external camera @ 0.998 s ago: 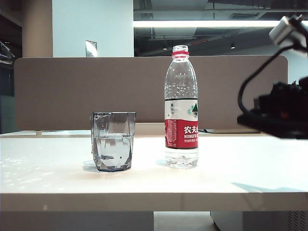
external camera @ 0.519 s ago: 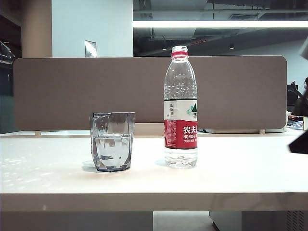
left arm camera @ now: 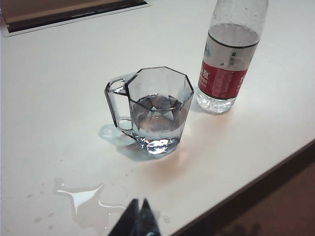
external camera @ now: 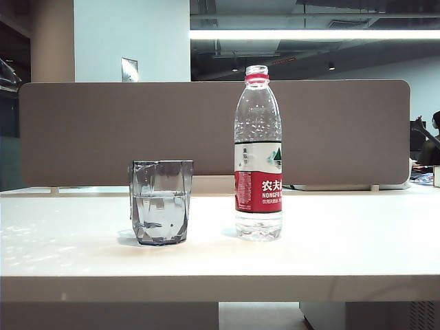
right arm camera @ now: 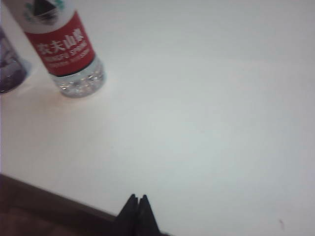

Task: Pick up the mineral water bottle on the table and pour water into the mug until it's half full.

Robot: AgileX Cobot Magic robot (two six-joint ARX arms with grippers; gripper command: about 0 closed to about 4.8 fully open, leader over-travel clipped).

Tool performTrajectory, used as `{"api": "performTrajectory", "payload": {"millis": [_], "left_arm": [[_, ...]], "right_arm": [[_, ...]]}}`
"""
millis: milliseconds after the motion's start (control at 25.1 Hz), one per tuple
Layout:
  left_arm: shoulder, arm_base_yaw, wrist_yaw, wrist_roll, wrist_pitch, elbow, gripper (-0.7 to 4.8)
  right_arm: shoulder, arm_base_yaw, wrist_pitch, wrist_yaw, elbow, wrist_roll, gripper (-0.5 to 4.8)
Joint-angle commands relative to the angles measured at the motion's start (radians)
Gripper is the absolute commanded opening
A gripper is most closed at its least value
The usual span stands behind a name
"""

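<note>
While both grippers—left gripper [left arm camera: 139, 216], right gripper [right arm camera: 137, 209]—hover closed, faceted mug [external camera: 161, 202] stands.

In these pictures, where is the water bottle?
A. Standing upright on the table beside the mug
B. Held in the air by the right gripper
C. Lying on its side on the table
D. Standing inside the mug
A: the water bottle stands upright on the table beside the mug, with neither gripper touching it.
</note>
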Motion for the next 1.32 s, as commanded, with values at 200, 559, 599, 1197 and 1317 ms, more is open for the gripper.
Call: {"api": "performTrajectory", "payload": {"millis": [200,559,599,1197,1317], "left_arm": [[-0.002,0.001,0.003,-0.003,0.013,0.006,-0.05],[-0.002,0.001,0.003,-0.003,0.013,0.006,-0.05],[-0.002,0.001,0.003,-0.003,0.013,0.006,-0.05],[-0.149,0.122,0.053,0.014,0.013,-0.002,-0.05],[-0.237,0.262,0.062,0.01,0.072,-0.072,-0.05]], "right_arm": [[-0.121,-0.002,-0.092,0.145,-0.007,-0.002,-0.05],[-0.243,0.0,-0.097,0.186,-0.007,-0.001,-0.05],[-0.253,0.0,-0.097,0.187,-0.007,-0.001,-0.05],[-0.28,-0.001,-0.096,0.186,-0.007,-0.001,-0.05],[-0.28,-0.002,-0.097,0.187,-0.007,-0.001,-0.05]]}}
